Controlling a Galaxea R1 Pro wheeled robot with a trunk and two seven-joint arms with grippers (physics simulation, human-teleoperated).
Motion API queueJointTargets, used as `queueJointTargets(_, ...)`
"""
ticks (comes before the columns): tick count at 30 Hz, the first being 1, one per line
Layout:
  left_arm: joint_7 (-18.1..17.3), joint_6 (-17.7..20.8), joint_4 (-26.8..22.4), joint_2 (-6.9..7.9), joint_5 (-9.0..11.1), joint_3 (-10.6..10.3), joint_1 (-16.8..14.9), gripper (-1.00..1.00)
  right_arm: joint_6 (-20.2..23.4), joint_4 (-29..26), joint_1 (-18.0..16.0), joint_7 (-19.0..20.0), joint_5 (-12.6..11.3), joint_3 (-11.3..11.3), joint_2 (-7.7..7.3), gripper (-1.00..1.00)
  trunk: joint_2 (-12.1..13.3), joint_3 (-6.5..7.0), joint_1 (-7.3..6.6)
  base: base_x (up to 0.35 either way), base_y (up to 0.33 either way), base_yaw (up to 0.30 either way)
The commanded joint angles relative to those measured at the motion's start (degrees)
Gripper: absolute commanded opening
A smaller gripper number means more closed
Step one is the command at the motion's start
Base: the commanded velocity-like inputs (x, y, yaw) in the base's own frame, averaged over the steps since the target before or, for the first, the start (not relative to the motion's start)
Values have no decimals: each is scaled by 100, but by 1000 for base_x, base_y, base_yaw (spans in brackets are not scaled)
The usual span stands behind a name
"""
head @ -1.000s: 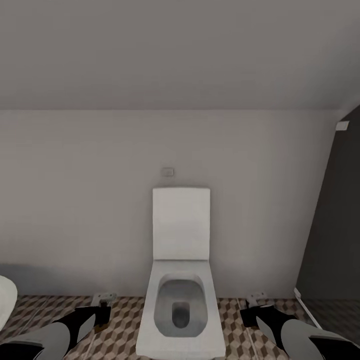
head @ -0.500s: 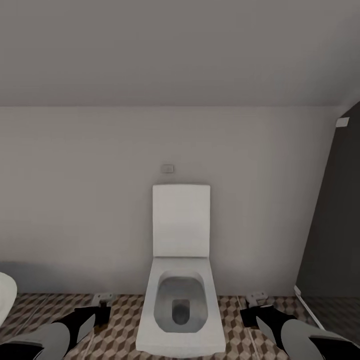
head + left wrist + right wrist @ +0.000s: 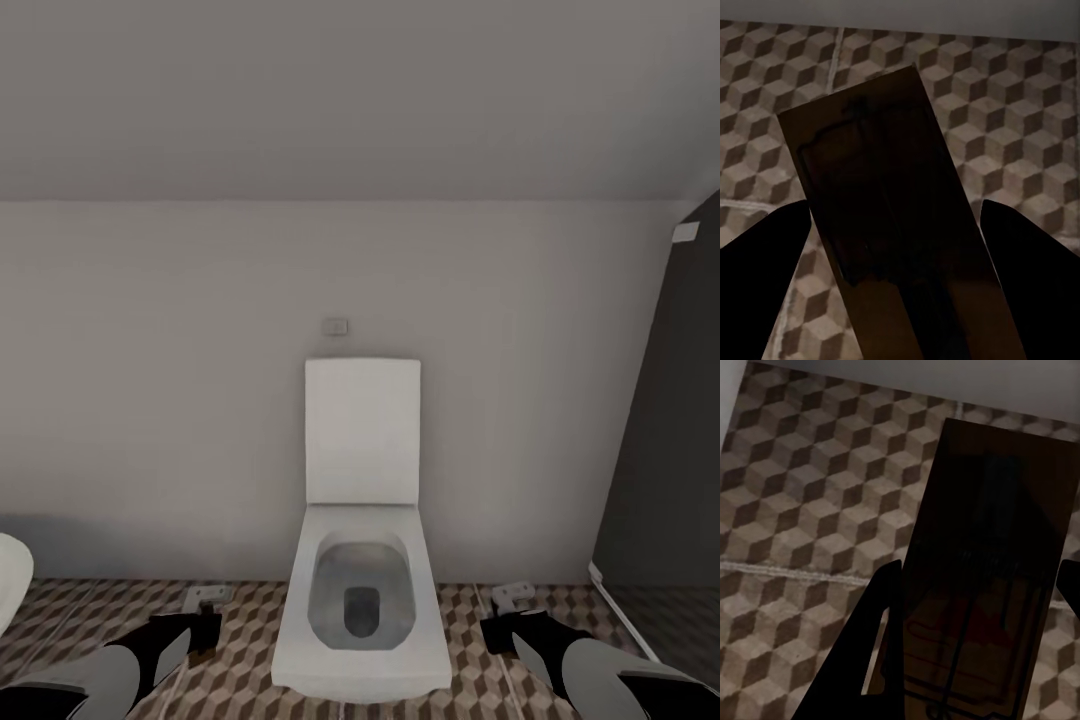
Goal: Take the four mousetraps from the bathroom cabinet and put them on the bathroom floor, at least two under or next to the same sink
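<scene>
head view: facing a white toilet [image 3: 360, 560] against a pale wall, lid up, a small wall plate [image 3: 335, 326] above it. my left gripper [image 3: 205, 605] and right gripper [image 3: 515, 598] sit low, one to each side of the bowl, over the bathroom floor [image 3: 240, 650] with its cube tiles. a white rounded edge [image 3: 10, 585] shows out beyond my left arm; can't say what it is. dark panel [image 3: 665, 450] out past my right arm.

left wrist view: a mousetrap [image 3: 892, 240] runs out between my fingers [image 3: 761, 277], brown board with dark wire on it, tilted, cube tiles beneath. i'm pinching it.

right wrist view: second mousetrap [image 3: 990, 570] clamped between these fingers [image 3: 870, 645] too, wire frame visible on the board, floor below.

step, as i read it: carrying two traps, one per hand, toward the drop spot. sink and cabinet aren't in front of me, but next move is probably to keep lowering my body where i stand, still facing the toilet. risk: trap slipping while tilted.
</scene>
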Motion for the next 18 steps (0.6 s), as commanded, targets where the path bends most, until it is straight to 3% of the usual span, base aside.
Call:
queueJointTargets(1,0,30,-6,1,62,-49,-2,-100,12,6,-7,28,46,-31,-2,-100,-45,-25,21,0,0,0)
queueJointTargets(18,-10,14,20,7,85,-40,-2,-100,49,6,-7,37,49,-31,-11,-100,-726,-330,395,0,0,0)
